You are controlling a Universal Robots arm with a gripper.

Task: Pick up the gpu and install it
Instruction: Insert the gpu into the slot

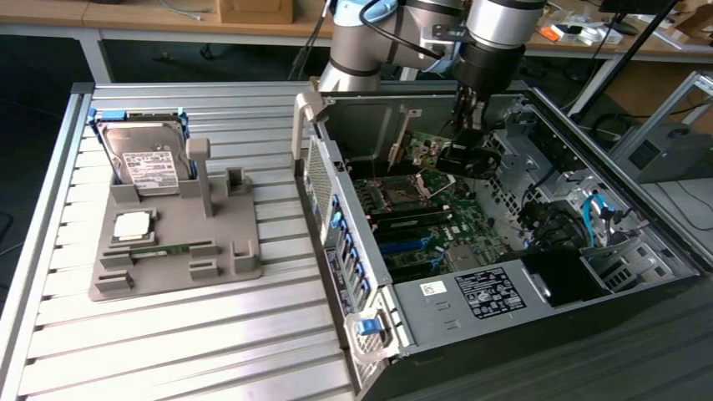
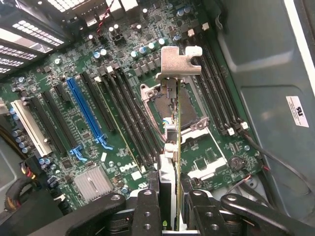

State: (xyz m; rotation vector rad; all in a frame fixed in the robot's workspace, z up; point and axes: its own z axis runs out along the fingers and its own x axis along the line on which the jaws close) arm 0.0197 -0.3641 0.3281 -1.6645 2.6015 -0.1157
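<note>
The table [image 1: 167,334] takes the exterior view's left, and the open computer case [image 1: 323,192] stands at its right. Inside, toward upper centre, my gripper [image 2: 171,199] is half-closed on the gpu [image 2: 170,169], held edge-on above the motherboard [image 2: 98,123] with its metal bracket [image 2: 179,61] farthest out. I judge it light, stiff and fragile, best pinched on the flat faces.

Sticker on the case wall [image 2: 266,59] is illegible.

A robotics lab or workshop — slatted aluminium worktable [image 1: 167,334], opened computer case [image 1: 440,313], robot arm [image 1: 359,58] — cluttered benches [image 1: 134,15] behind.
</note>
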